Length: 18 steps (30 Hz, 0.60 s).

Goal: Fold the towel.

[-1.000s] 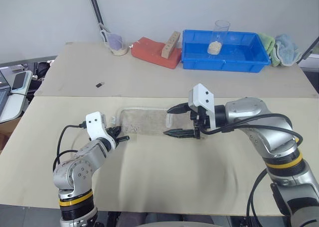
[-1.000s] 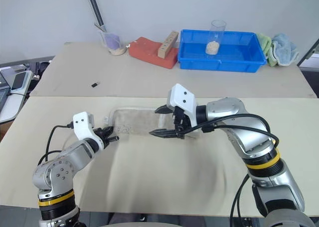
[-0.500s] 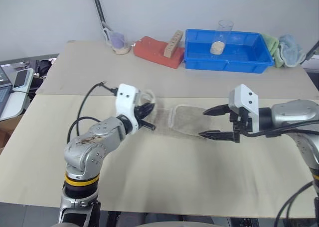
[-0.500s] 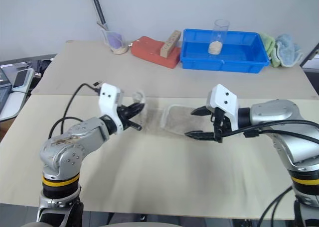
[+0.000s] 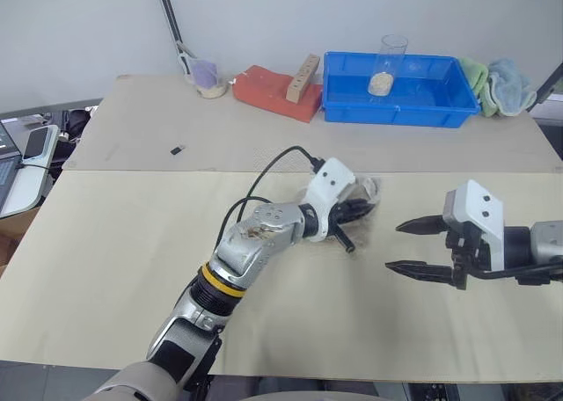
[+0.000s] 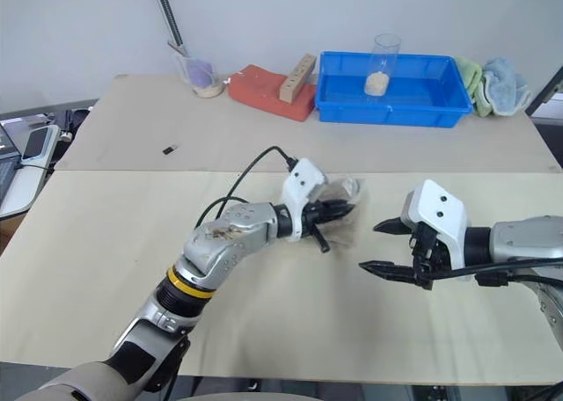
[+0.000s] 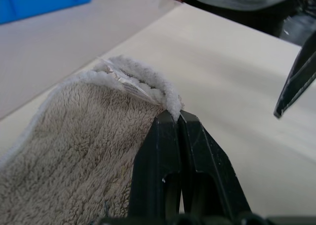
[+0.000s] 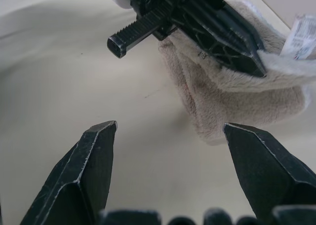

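Note:
The beige-grey towel lies bunched and doubled over near the middle of the table. My left gripper is shut on its whitish-edged corner, with the white tag next to the fingertips. In the left wrist view the two black fingers pinch the towel edge. My right gripper hovers open just to the right of the towel, holding nothing. The right wrist view looks between its fingertips at the folded towel and at the left gripper.
At the back stand a blue bin holding a clear glass, a red block with a wooden piece on it, a small cup, and green and light blue cloths. A small dark object lies at the left.
My left gripper has swung right, carrying the towel's corner over the rest of the cloth. My right gripper has drawn back to the right, still open.

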Tool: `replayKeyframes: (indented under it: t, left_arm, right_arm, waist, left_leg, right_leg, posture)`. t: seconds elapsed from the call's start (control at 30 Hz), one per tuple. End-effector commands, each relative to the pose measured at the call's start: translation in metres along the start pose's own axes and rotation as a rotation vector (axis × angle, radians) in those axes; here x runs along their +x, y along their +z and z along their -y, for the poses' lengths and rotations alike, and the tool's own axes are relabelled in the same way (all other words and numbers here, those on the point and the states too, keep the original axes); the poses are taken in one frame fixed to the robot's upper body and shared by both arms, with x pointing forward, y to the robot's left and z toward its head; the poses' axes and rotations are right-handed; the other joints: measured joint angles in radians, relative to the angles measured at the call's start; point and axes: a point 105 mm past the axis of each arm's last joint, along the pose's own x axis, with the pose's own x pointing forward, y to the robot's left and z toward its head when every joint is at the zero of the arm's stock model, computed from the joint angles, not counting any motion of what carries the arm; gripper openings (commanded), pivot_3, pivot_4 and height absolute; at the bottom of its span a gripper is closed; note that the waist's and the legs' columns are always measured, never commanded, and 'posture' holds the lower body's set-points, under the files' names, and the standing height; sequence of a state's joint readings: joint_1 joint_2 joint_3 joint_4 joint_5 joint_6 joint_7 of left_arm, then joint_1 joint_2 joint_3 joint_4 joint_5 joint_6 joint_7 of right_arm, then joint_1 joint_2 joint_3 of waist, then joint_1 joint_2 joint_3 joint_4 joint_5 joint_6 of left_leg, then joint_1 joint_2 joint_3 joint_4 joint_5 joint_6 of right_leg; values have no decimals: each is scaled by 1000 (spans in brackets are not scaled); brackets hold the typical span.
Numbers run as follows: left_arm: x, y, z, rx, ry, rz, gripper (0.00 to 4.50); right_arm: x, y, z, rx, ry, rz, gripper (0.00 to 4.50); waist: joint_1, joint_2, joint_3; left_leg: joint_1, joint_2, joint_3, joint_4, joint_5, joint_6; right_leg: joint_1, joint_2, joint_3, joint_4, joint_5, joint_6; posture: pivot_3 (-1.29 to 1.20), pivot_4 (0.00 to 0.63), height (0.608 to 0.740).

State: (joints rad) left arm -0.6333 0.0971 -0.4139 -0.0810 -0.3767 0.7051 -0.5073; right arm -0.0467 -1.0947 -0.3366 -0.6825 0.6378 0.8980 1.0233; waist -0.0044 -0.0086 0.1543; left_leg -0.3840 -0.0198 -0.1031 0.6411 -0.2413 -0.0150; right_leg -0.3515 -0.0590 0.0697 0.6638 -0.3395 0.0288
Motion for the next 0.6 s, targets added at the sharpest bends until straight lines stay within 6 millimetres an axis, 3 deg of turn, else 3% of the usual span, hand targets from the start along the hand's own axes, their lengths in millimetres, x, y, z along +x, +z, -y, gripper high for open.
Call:
replayKeyframes:
  t: [0.03,0.17,0.3,0.33,0.47,0.6]
  left_arm:
    - [-2,5,9,37,-70,25,663]
    - [-5,7,10,47,-91,43,2296]
    - [-20,29,19,115,-196,126,4152]
    - [-27,32,18,155,-216,132,4446]
    - [-68,46,0,269,-232,146,4446]
    - [-114,47,-17,349,-272,70,4446]
  right_arm:
    - [-8,6,2,-21,-53,6,3830]
    - [-12,7,7,-11,-90,14,3830]
    - [-15,10,22,-3,-176,51,3830]
    - [-14,12,29,1,-219,68,3830]
    - [-1,14,50,32,-328,116,3830]
    - [21,10,61,100,-363,158,3830]
  waist:
    - [2,0,0]
    - [6,0,0]
    - [3,0,0]
    - [1,0,0]
    - [-10,1,0]
    - [-21,4,-2]
  left_leg:
    - [0,0,0,0,0,0]
    - [-1,-1,0,1,0,0]
    - [0,0,0,1,0,0]
    - [0,0,0,1,0,0]
    - [1,1,0,0,0,0]
    - [1,2,-1,0,0,0]
  right_leg:
    - [0,0,0,0,0,0]
    - [0,-1,0,0,0,0]
    - [0,-1,0,0,0,0]
    - [0,0,0,0,0,0]
    - [0,0,0,0,0,0]
    - [-1,1,0,2,0,0]
  posture:
    - [0,150,740]
    - [0,150,740]
    - [0,150,740]
    - [0,150,740]
    - [0,150,740]
    - [0,150,740]
